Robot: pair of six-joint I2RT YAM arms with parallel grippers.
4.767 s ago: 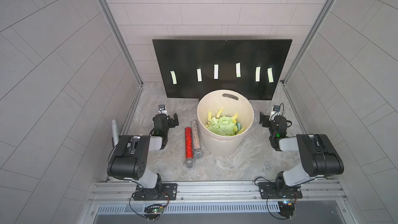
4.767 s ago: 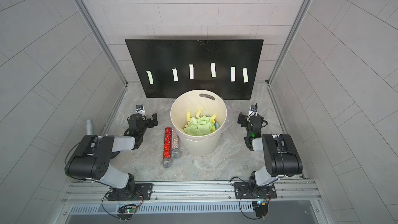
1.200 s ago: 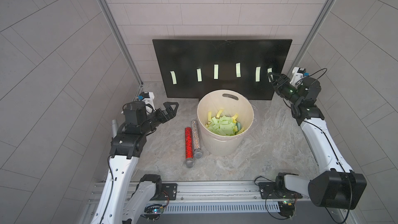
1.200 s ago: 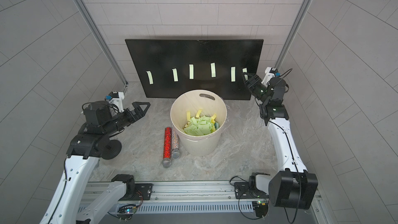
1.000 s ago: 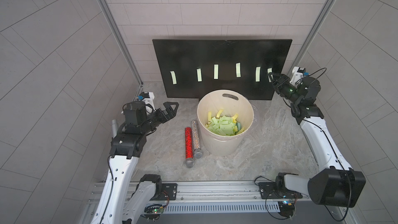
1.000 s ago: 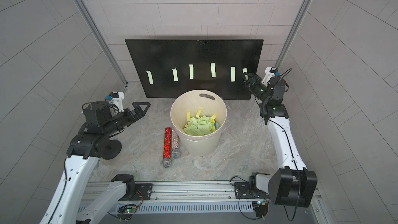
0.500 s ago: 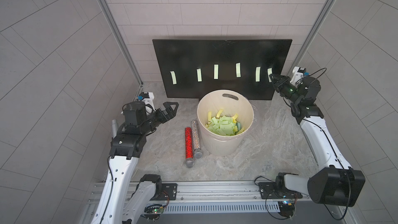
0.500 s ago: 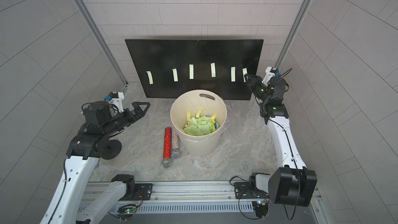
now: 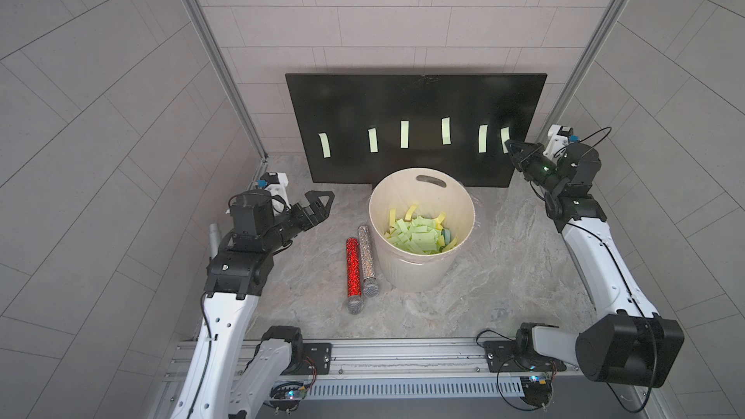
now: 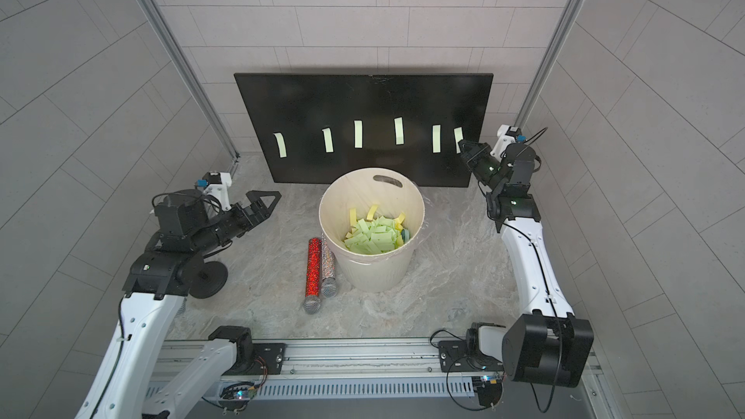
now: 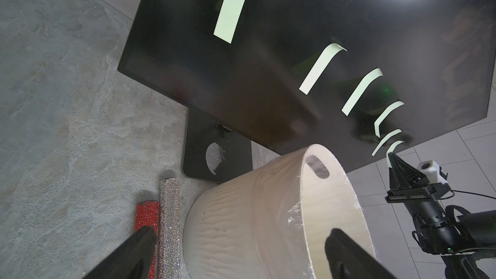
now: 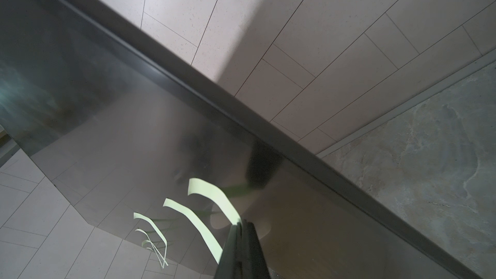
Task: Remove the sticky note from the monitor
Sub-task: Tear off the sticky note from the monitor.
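My right claw point(image 9: 508, 143) has just closed. A second ago its jaws stood apart around the end strip; now they are pressed together on the lower end of the sticky note point(image 9: 504, 139). In the right wrist view the pale strip runs straight into my shut tips point(image 12: 240, 222), so I judge the pinch has caught paper and not only glass.

The sticky note is still on the monitor point(image 9: 415, 102), the last of six in the row, at about 2 o'clock from the cream bucket point(image 9: 375, 211). The grasp looks done and the peel is not yet begun. The next move should be a pull away from the screen.

My right arm reaches up from its base at 5 o'clock, the wrist bent in toward the panel's right edge and the claw aimed toward 10 o'clock. My left claw point(image 9: 318, 209) has not stirred. It hangs at 9 o'clock from the bucket, jaws wide, holding nothing.
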